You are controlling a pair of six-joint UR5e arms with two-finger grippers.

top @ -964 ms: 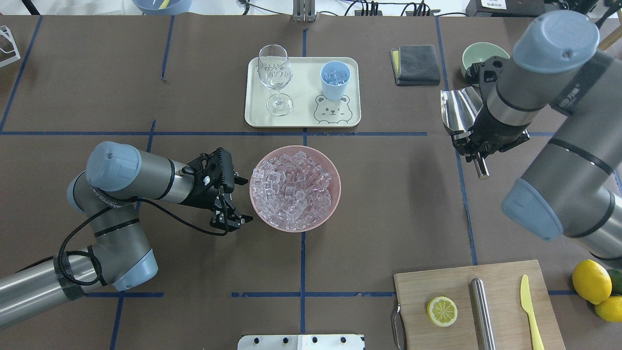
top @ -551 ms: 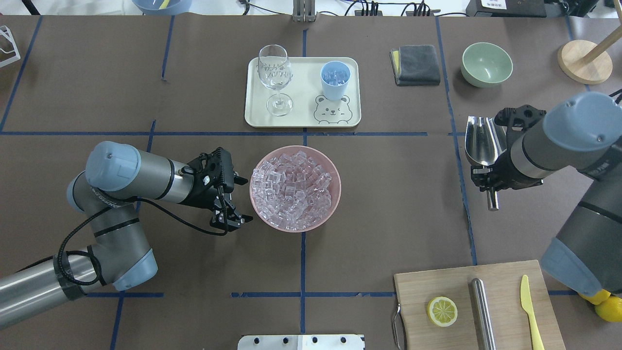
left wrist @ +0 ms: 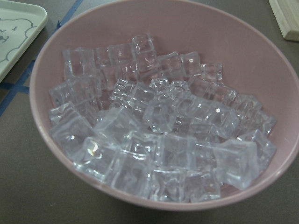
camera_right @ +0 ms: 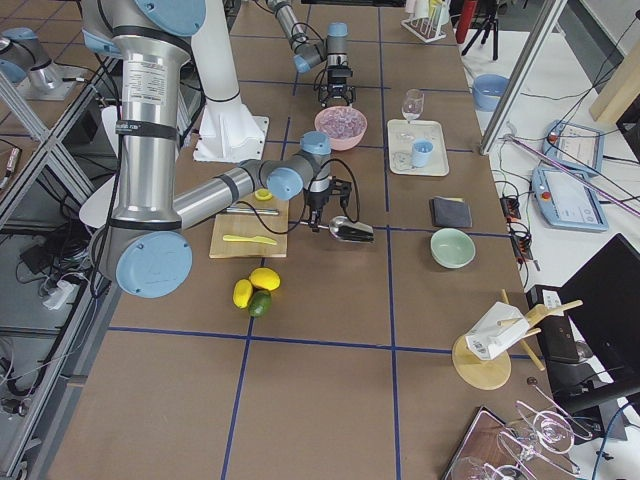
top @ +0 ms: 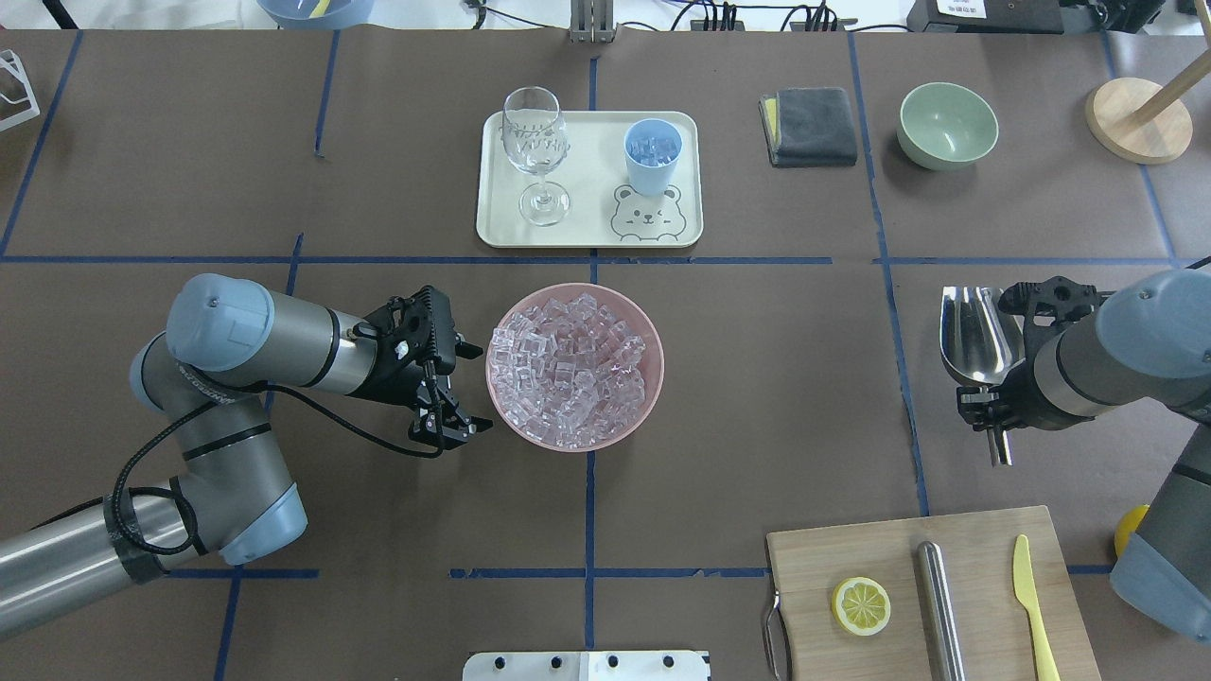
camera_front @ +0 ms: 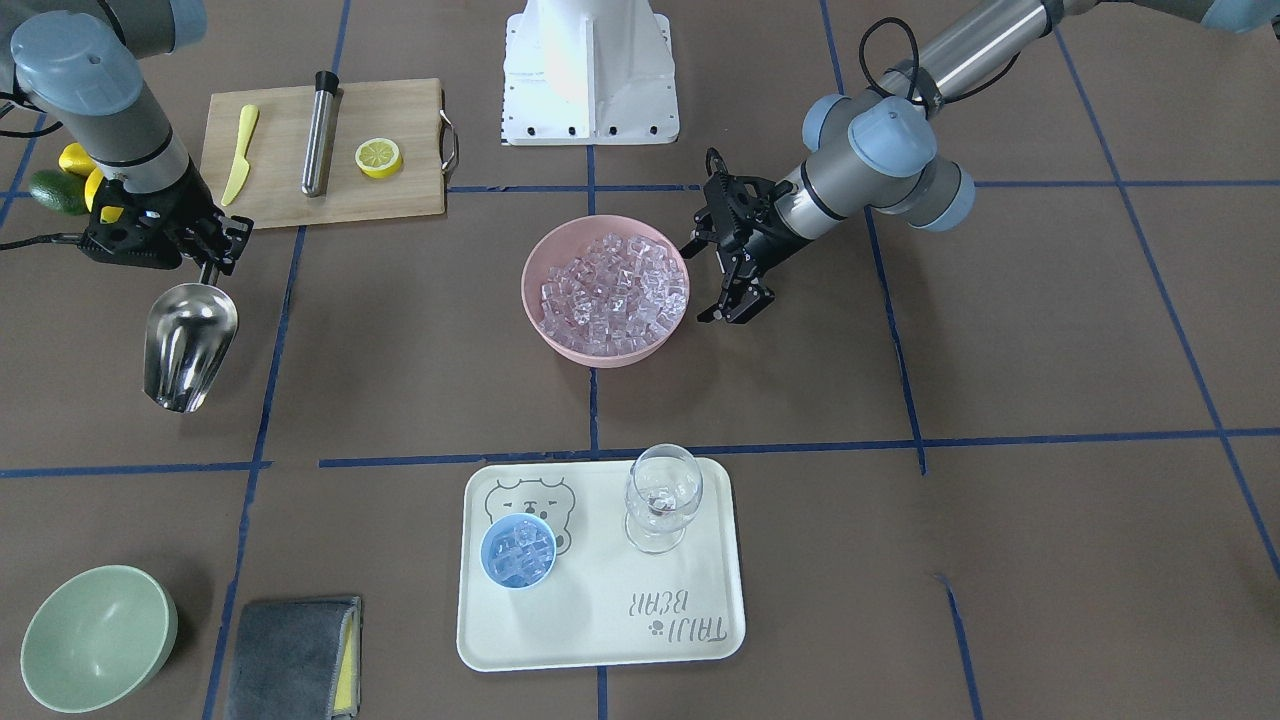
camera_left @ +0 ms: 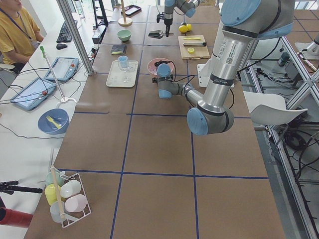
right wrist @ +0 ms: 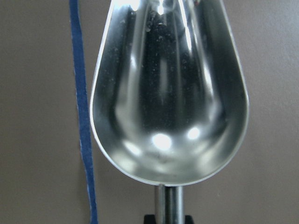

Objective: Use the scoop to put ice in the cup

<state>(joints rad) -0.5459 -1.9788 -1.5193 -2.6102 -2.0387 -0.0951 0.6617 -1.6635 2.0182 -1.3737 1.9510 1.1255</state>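
The ice fills a pink bowl at mid-table; it also fills the left wrist view. The light-blue cup stands on a cream tray beyond the bowl, with some ice cubes inside. My right gripper is shut on the handle of the steel scoop, low over the table's right side. The scoop's trough is empty. My left gripper is open and empty, close beside the bowl's left rim, its jaws apart.
A wine glass stands on the tray left of the cup. A grey cloth and green bowl sit at the far right. A cutting board holds a lemon half, steel tube and yellow knife.
My right arm has carried the scoop from beside the green bowl back toward the robot and to the right. The left arm has not moved.
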